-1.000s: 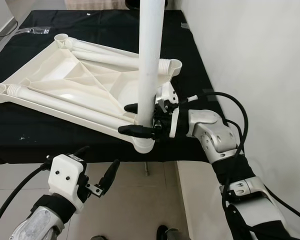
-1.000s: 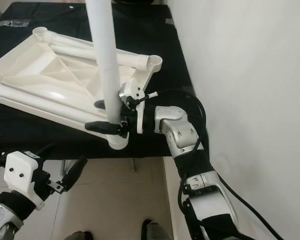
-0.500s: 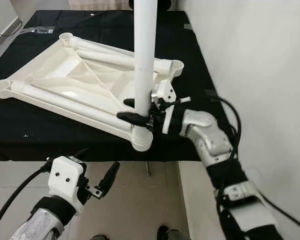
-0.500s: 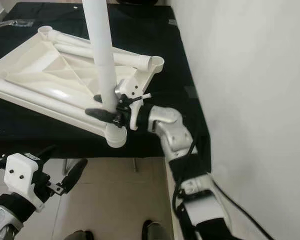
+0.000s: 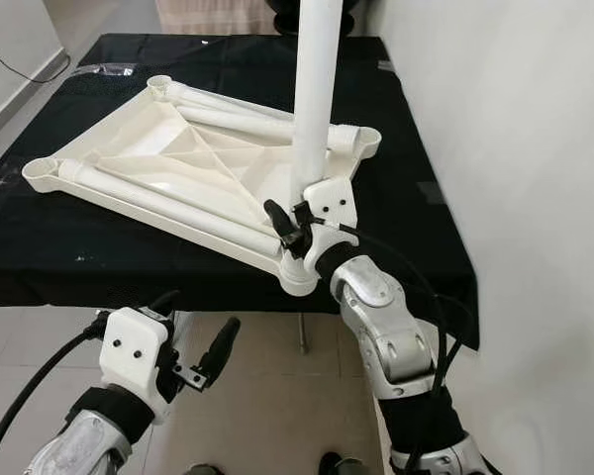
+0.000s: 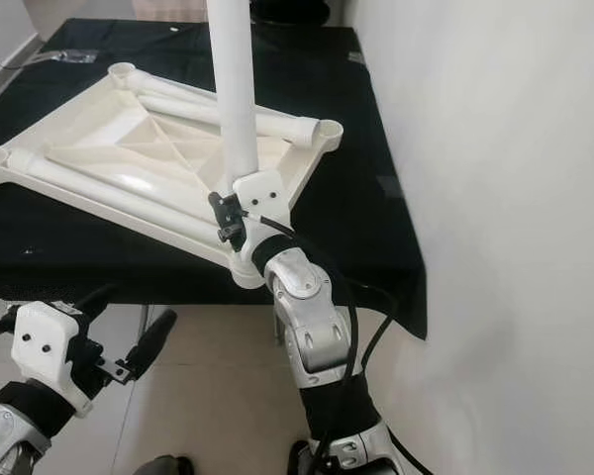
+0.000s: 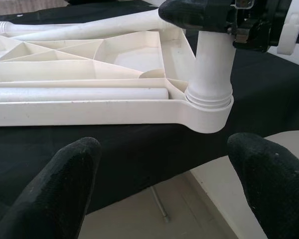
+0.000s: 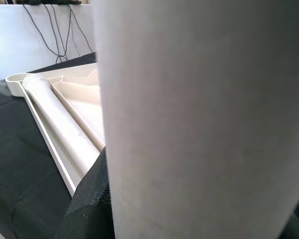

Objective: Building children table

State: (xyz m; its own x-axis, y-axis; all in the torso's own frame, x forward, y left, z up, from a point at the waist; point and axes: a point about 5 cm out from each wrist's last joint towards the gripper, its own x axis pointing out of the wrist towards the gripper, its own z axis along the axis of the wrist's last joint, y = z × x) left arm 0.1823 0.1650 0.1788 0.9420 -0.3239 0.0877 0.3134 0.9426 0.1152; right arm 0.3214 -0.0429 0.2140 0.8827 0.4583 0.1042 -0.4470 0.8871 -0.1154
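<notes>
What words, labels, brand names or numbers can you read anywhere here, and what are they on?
None: no readable text.
The white tabletop, its upright leg and the black cloth are unmarked.
The right gripper and left gripper housings bear screws and no lettering.

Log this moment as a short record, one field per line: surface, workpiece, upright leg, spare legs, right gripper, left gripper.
surface: table with black cloth
workpiece: white tabletop, upside down on the cloth
upright leg: white leg standing in the near corner socket
spare legs: two lying flat in the tabletop
right gripper: right gripper shut on the white leg, low down
left gripper: left gripper open, below the table edge, holding nothing
</notes>
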